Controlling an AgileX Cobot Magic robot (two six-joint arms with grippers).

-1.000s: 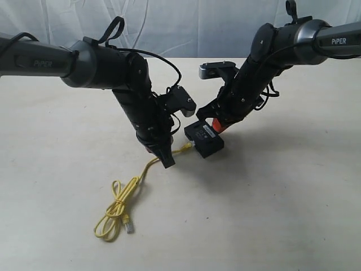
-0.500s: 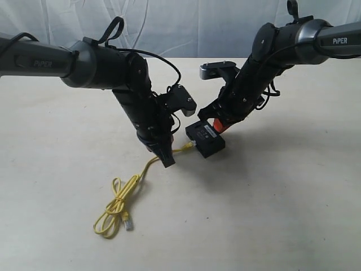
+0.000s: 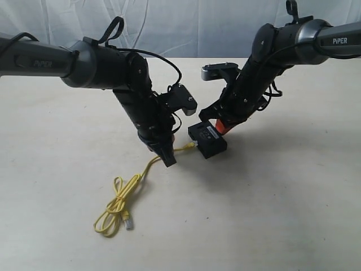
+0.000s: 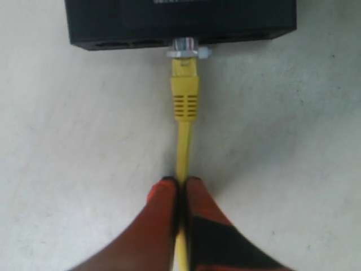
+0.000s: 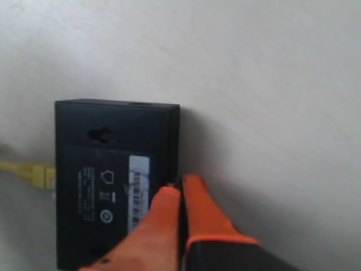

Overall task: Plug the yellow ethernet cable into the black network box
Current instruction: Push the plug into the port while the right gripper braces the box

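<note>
The left jaws pinched the yellow ethernet cable (image 4: 184,135), its plug meeting the black network box (image 5: 84,147) just ahead; the right jaws, closed empty, sat at the box's edge.

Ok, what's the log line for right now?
left gripper: shut on yellow ethernet cable | plug: at black network box, seating unclear | right gripper: shut, at box's far edge

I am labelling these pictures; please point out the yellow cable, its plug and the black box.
yellow cable (image 4: 185,101), left wrist view, on the ribbed sleeve.
plug (image 4: 186,55), left wrist view, on its clear body.
black box (image 5: 84,152), right wrist view, on its printed face.
</note>
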